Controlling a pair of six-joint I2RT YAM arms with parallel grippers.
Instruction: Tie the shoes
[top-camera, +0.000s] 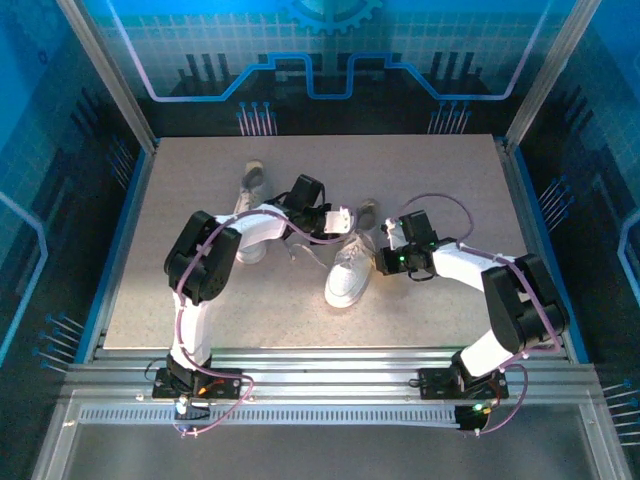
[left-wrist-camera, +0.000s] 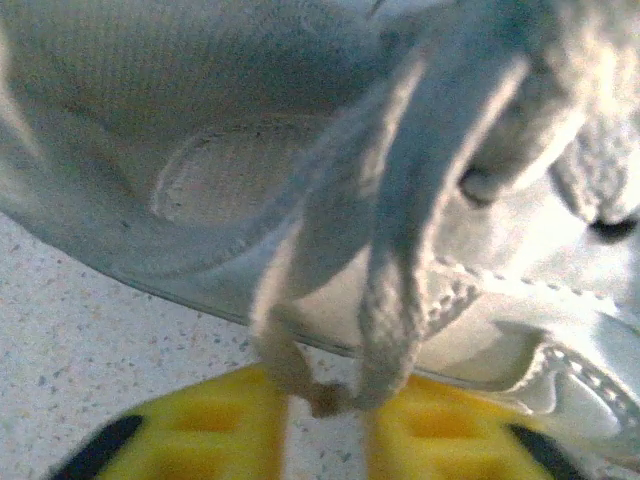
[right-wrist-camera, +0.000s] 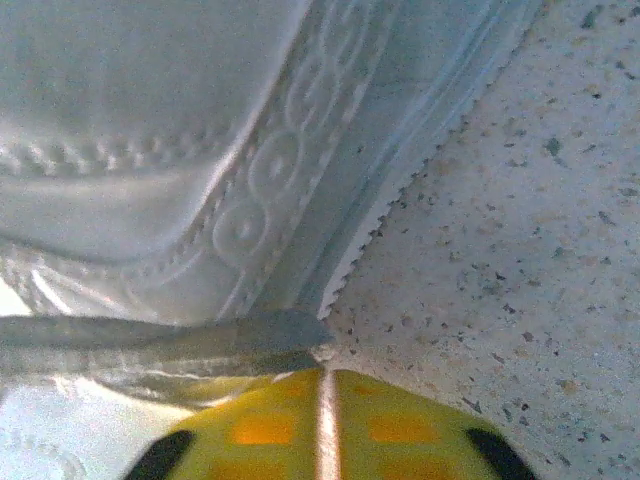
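Note:
One white shoe lies mid-table, toe toward me. The other shoe lies farther left, partly hidden under my left arm. My left gripper is at the near shoe's opening. In the left wrist view the shoe's side is close up, and two strands of its lace run down into the narrow gap of the left gripper, not yet pinched. My right gripper is at the shoe's right side. In the right wrist view a flat lace ends at the closed right gripper, beside the sole.
The speckled tan table has free room at the back and right. Blue panel walls enclose it on three sides, and a metal rail runs along the near edge by the arm bases.

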